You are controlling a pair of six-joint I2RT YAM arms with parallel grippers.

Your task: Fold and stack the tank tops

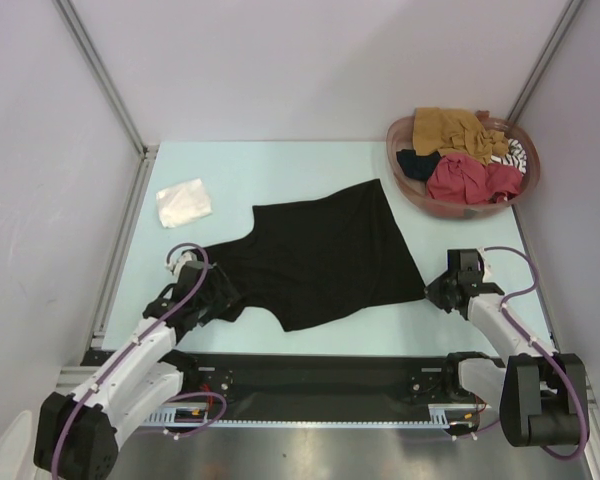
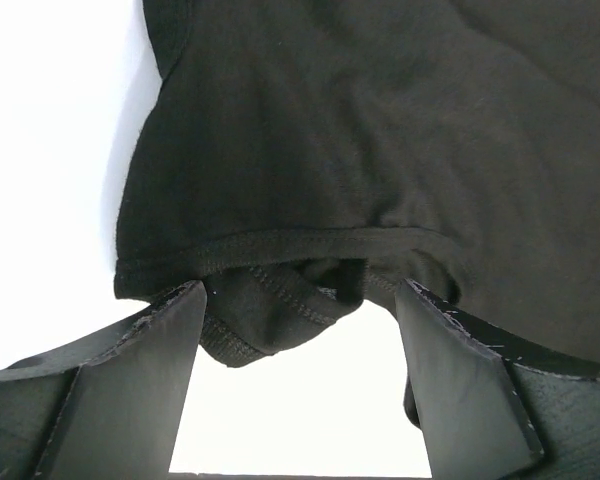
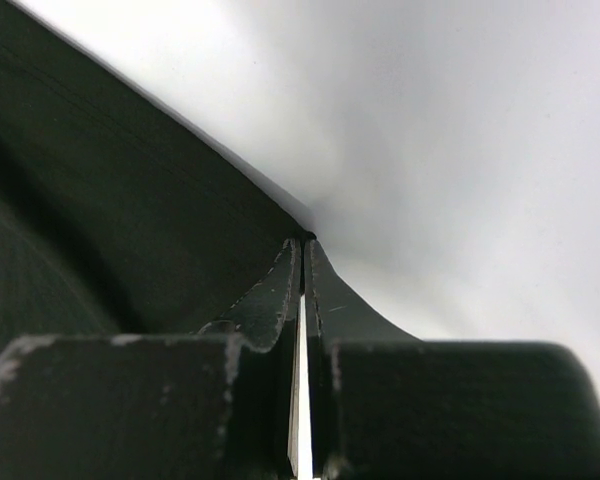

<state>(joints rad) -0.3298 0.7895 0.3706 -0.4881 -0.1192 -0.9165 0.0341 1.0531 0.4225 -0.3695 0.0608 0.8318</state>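
On the table (image 1: pixel 280 170): one black tank top (image 1: pixel 325 250), one white tank top (image 1: pixel 183 202).

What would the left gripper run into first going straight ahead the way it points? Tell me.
The black tank top. The left gripper stands open, with a bunched fold of the top's edge just ahead between its fingers; it would likely meet that cloth first.

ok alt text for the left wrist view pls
Open fingers of the left gripper flank a bunched hem of the black tank top, without pinching it. The cloth fills the upper frame over a pale table.
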